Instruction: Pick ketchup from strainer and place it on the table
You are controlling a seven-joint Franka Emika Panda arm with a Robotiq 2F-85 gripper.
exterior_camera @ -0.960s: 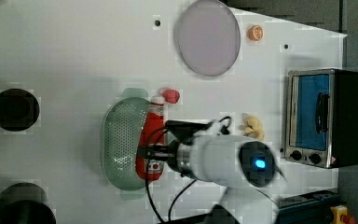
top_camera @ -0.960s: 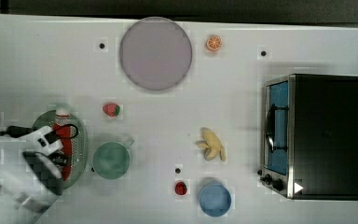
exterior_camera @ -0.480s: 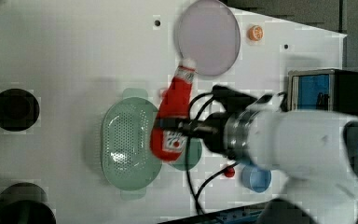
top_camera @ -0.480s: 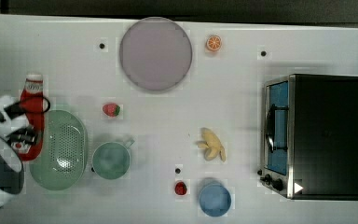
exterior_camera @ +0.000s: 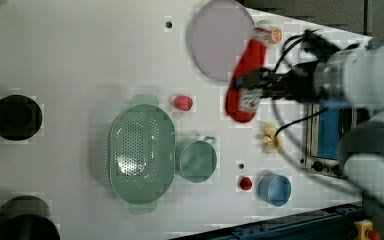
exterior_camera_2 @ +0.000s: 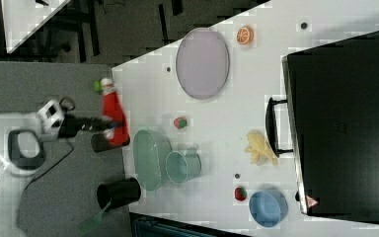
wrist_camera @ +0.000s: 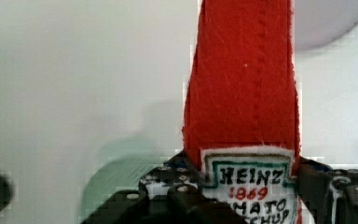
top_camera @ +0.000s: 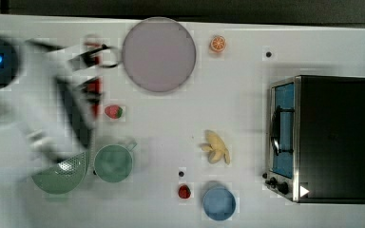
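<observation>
While a second ago lying in strainer [exterior_camera: 141, 150], ketchup [exterior_camera: 245, 80] now clamped in gripper [exterior_camera: 256, 86], lifted clear, carried toward plate [exterior_camera: 222, 39]. Strainer emptied; remaining: lower onto bare table [exterior_camera: 80, 60], release.

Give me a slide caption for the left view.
Gripper holds the ketchup above the table, clear of the strainer.

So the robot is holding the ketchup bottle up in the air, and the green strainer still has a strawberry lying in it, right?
Not quite. The gripper does hold the ketchup aloft, but in the left view the strainer is empty; the strawberry lies on the table beside it.
</observation>
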